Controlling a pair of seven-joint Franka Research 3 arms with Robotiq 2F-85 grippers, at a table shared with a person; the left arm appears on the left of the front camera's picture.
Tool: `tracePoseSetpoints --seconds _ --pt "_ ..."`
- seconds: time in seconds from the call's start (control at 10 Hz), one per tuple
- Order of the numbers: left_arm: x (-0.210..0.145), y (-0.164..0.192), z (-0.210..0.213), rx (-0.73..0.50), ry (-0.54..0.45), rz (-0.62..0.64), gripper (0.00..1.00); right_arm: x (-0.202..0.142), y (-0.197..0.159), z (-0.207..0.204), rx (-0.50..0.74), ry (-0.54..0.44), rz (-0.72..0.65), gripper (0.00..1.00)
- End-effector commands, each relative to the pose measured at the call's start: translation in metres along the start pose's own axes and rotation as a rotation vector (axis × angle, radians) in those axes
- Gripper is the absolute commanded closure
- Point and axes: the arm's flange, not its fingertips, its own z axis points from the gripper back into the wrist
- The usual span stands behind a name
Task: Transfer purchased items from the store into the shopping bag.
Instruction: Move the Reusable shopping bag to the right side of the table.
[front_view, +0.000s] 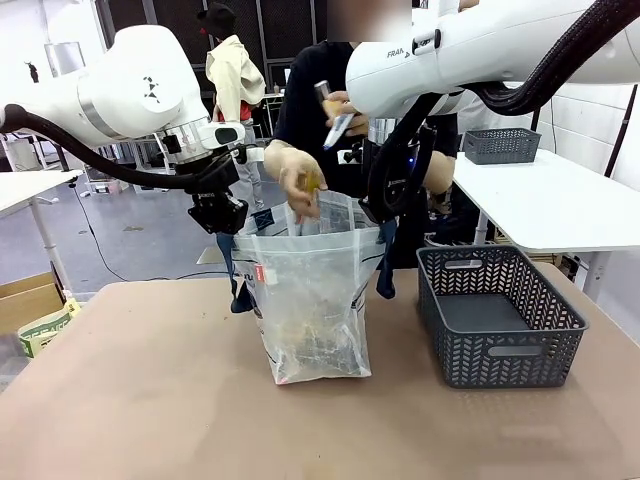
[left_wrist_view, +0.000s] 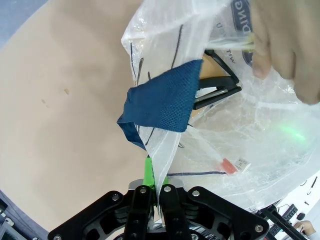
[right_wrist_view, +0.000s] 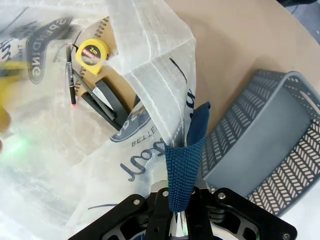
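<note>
I hold the shopping bag (front_view: 312, 300) open, left gripper (front_view: 222, 220) and right gripper (front_view: 380, 218) each clamped on its rim; the person's hand (front_view: 296, 178) hangs between them, over the mouth

The left arm (front_view: 130, 85) reaches in level, its left gripper (front_view: 221, 226) pointing down, jaws pinched shut on the shopping bag (front_view: 315, 300) rim. The right arm (front_view: 480, 50) angles down, its right gripper (front_view: 381, 216) also pointing down, jaws shut on the opposite rim.

Translucent white shopping bag (front_view: 312, 300) stands open, yellow tape measure (right_wrist_view: 91, 54) inside; dark grey lattice basket (front_view: 497, 372) just beside.
</note>
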Motion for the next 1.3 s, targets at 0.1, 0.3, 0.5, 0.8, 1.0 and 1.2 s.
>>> tracePoseSetpoints --seconds 0.1,0.3,0.5,0.8,1.0,1.2 --pt "-0.0083 0.0023 -0.0011 0.004 -0.046 -0.055 1.0 0.0008 -0.001 -0.0002 0.0 -0.001 -0.002 1.0" --pt "-0.0092 0.0019 -0.0007 0.002 -0.051 -0.07 1.0 0.0008 -0.001 -0.0002 0.0 -0.001 -0.002 1.0" --pt "-0.0111 0.0013 -0.0003 0.004 -0.06 -0.088 1.0 0.0008 -0.001 -0.0002 0.0 -0.001 -0.002 1.0" --pt "-0.0126 -0.0003 0.0014 -0.002 -0.081 -0.089 1.0 0.0008 -0.001 -0.0002 0.0 -0.001 -0.002 1.0" --pt "-0.0038 -0.0012 0.0002 0.014 -0.044 -0.065 1.0 0.0008 -0.001 -0.0002 0.0 -0.001 -0.002 1.0" --pt "-0.0038 -0.0012 0.0002 0.014 -0.044 -0.065 1.0 0.0008 -0.001 -0.0002 0.0 -0.001 -0.002 1.0"
